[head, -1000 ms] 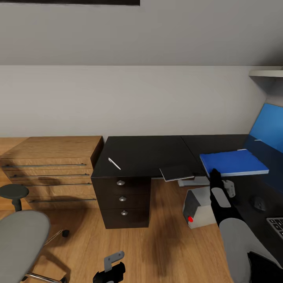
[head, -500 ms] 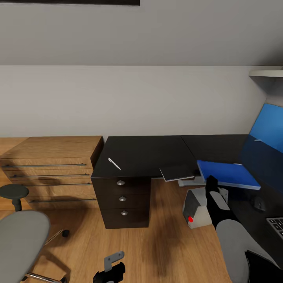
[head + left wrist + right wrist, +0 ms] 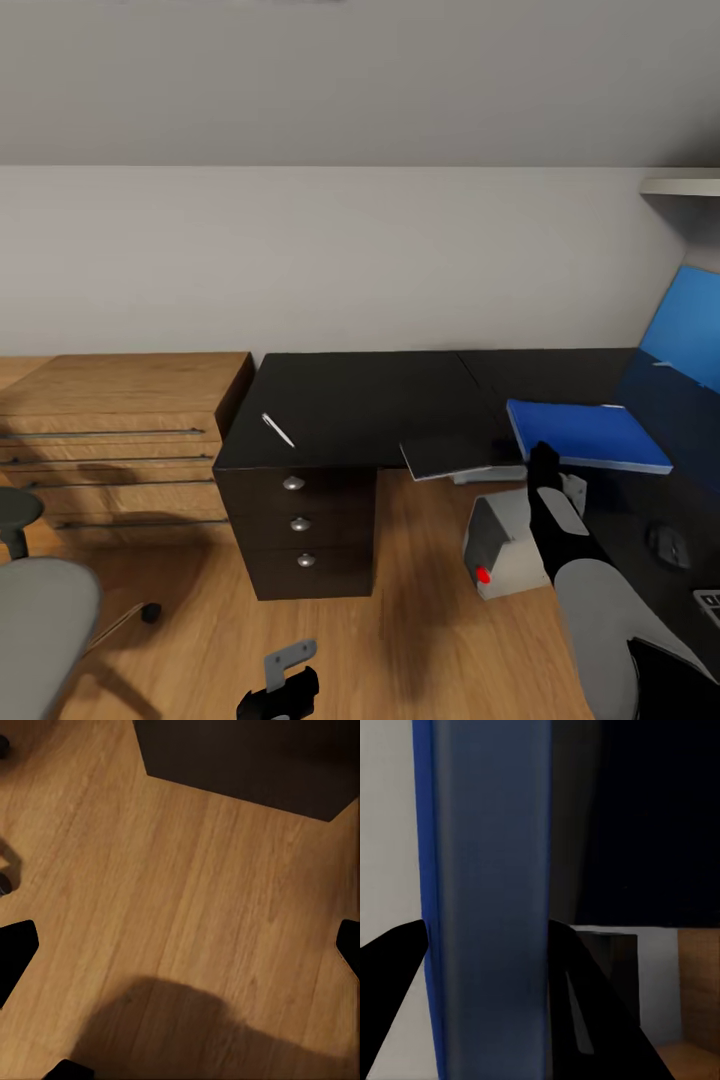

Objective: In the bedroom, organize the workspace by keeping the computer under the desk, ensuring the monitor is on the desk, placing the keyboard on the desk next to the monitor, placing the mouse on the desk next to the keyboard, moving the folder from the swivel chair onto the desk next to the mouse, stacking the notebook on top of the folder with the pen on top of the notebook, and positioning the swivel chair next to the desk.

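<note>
Folder [image 3: 588, 435] is held up just above the black desk [image 3: 380, 400], and my right gripper [image 3: 545, 462] is at its near edge with a finger [image 3: 394, 967] on each side of the blue sheet, so it looks closed on it. My left gripper [image 3: 280, 675] hangs low over the wood floor [image 3: 187, 907] with its tips wide apart and nothing between them. The grey notebook [image 3: 445, 455] sticks out over the desk edge beside the folder, the pen [image 3: 277, 430] lies near the drawers [image 3: 300, 525], and the computer [image 3: 505, 545] stands on the floor below.
</note>
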Controlling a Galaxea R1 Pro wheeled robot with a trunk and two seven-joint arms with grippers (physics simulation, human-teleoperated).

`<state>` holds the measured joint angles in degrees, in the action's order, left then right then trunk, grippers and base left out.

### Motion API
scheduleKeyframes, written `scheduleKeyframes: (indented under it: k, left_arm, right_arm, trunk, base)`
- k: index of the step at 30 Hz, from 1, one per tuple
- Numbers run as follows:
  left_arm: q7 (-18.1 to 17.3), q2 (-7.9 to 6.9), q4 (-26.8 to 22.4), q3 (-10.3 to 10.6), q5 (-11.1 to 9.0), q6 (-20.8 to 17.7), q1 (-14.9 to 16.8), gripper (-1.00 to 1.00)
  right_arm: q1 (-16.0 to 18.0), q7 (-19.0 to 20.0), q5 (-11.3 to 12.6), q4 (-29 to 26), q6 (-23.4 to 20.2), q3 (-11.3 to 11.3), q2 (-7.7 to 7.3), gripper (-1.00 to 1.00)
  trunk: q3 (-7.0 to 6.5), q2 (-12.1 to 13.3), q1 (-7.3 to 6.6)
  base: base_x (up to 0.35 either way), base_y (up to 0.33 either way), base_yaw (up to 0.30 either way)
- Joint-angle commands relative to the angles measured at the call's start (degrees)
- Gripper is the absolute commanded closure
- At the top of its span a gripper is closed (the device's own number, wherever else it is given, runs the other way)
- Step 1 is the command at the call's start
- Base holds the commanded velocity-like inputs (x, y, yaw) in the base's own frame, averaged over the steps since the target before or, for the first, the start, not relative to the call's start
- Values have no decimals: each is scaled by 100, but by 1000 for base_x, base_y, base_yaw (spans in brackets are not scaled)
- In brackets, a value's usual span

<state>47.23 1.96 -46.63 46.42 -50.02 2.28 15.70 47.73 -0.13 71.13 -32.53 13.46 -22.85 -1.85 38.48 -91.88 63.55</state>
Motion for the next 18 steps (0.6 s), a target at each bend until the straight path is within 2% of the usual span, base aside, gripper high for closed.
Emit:
scheduleKeyframes:
  k: [1,10,18]
  left_arm:
    - [32,-3,-4,25,-43,23,9,-100]
    - [32,-3,-4,25,-50,19,6,-100]
    - [25,-3,-4,25,-43,19,7,-100]
  right_arm:
    - [1,17,57,-2,19,9,-9,100]
    - [2,79,51,11,25,9,-89,100]
    - [0,71,58,19,18,9,-112,100]
  trunk:
    - [5,-3,1]
    - [8,-3,1]
    - [22,-3,1]
  base:
    - [118,-121,0]
    - [31,-38,-8]
    - [1,-1,-138]
